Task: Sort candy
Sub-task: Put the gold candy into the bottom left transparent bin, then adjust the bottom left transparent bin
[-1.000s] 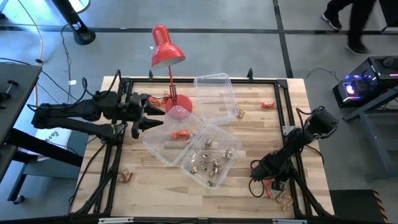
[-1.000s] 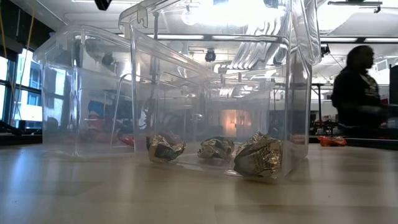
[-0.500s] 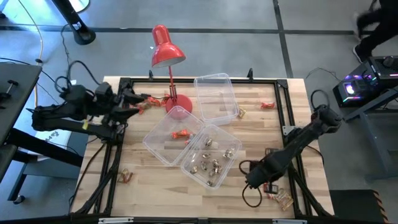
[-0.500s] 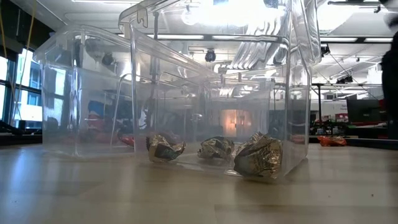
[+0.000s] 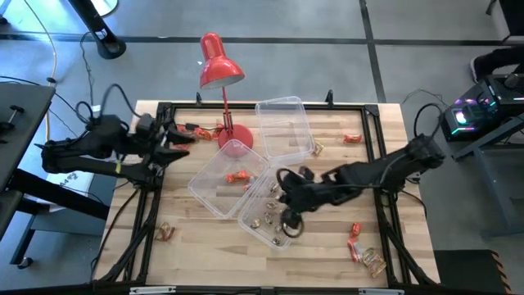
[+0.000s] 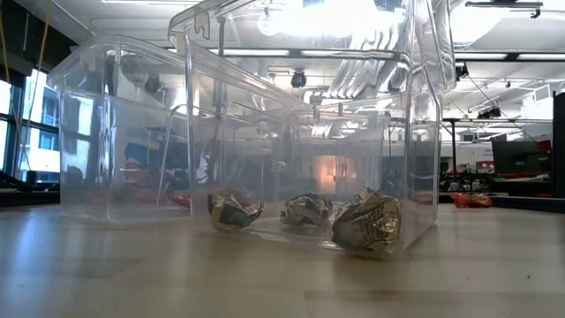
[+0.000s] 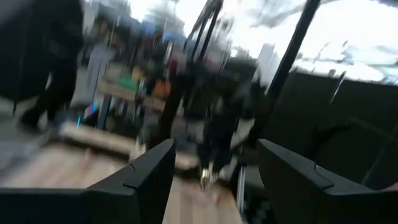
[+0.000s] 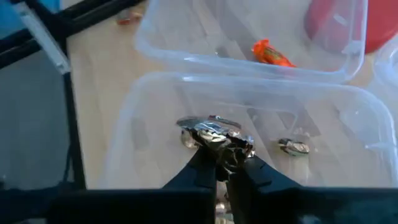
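While in right gripper (image 8: 225,151), shiny candy (image 8: 211,130)

Wooden plank table (image 5: 205,250), from above.
- Red metal desk lamp (image 5: 233,149): at the back, left of centre.
- Empty-looking clear plastic tub (image 5: 285,123): just right of the lamp's base.
- Second clear plastic tub (image 5: 211,195): in front of the lamp, touching its base; one red-orange wrapped candy (image 5: 237,176) lies in it.
- Third clear plastic tub (image 5: 255,228): against the second tub's right side; shiny gold-silver wrapped candies (image 5: 266,220) lie in it.
- Right gripper (image 5: 286,199): over the third tub, a gold-silver sweet (image 8: 214,132) pinched between its fingers.
- Left gripper (image 5: 178,141): at the table's left edge, left of the lamp, fingers apart.
- Loose wrapped candies on the table: back right (image 5: 352,138), front left (image 5: 166,232), front right (image 5: 356,233).
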